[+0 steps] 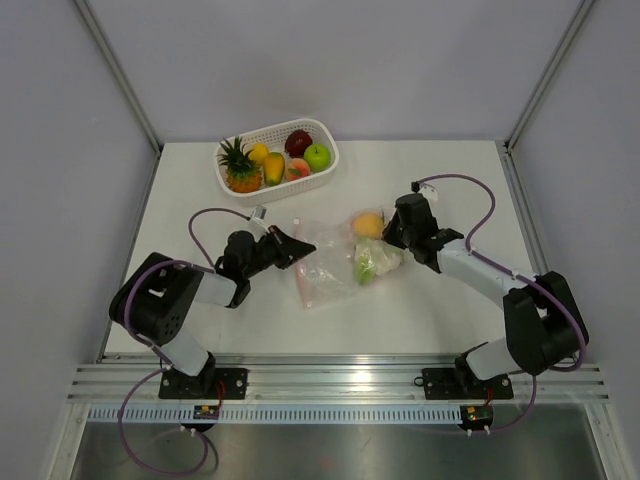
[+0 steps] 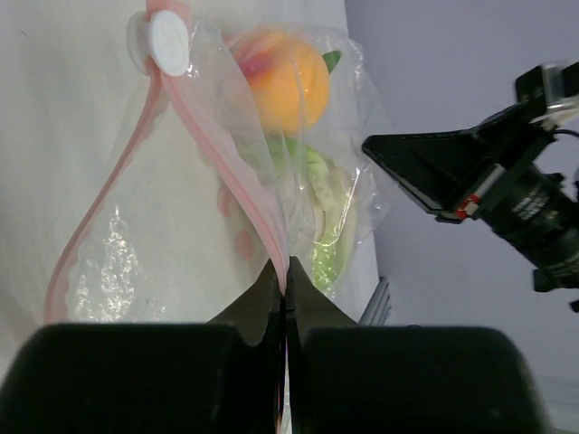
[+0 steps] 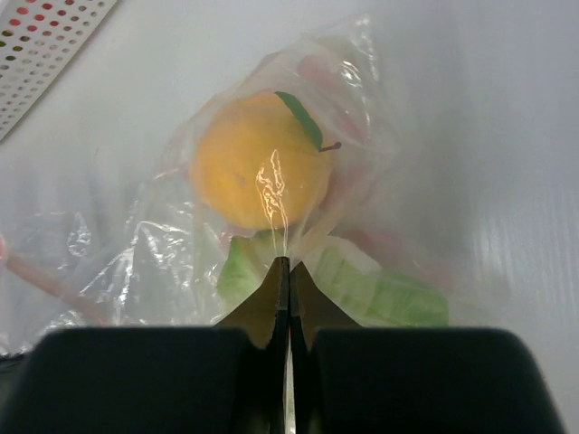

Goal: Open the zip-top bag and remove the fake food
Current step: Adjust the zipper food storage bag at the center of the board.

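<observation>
The clear zip-top bag (image 1: 325,262) lies mid-table with an orange (image 1: 367,224) and a white-green cabbage piece (image 1: 372,262) inside. My left gripper (image 1: 303,250) is shut on the bag's pink zip strip (image 2: 237,172). In the left wrist view the two pink strips spread apart below the white slider (image 2: 169,42), with the orange (image 2: 285,81) behind them. My right gripper (image 1: 388,238) is shut on a fold of the bag's plastic (image 3: 288,264), just below the orange (image 3: 258,172) and above the green piece (image 3: 389,294).
A white perforated basket (image 1: 330,150) stands at the back left. It holds a pineapple (image 1: 238,165), a green apple (image 1: 317,156), a dark red piece (image 1: 298,141) and yellow pieces. Its corner shows in the right wrist view (image 3: 45,36). Grey walls enclose the table.
</observation>
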Tool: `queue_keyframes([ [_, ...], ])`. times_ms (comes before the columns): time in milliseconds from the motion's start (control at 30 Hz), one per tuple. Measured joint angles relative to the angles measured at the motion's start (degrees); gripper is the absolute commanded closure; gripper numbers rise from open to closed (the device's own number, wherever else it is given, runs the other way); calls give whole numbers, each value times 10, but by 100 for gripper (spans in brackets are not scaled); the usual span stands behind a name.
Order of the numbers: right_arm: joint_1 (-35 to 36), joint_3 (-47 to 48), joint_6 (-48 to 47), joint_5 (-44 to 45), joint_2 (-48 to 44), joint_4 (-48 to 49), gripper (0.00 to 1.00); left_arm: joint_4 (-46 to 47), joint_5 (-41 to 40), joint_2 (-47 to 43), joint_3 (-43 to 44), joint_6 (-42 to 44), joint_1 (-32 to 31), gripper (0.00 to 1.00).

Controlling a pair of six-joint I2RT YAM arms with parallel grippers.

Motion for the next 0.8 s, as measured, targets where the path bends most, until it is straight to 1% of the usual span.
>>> queue_keyframes([
  [300,-20,0,17,-23,38,-1,100,135,66,9,-37,-92,64,100],
  [467,-22,0,26,-38,38,9,100,162,93,20,-51,-128,93,100],
  [500,-22,0,26,-38,38,10,100,163,96,22,-51,-132,95,92],
  [533,-22,0,26,-39,38,10,100,165,99,23,-51,-134,96,76],
  [600,-23,0,26,-37,38,10,100,172,103,25,-51,-139,97,65],
  [633,-24,0,26,-37,38,10,100,174,106,25,-51,-141,99,54],
  [733,-28,0,25,-36,38,10,100,180,108,24,-51,-141,101,46],
  [800,-28,0,26,-36,38,10,100,179,108,20,-51,-139,101,45],
])
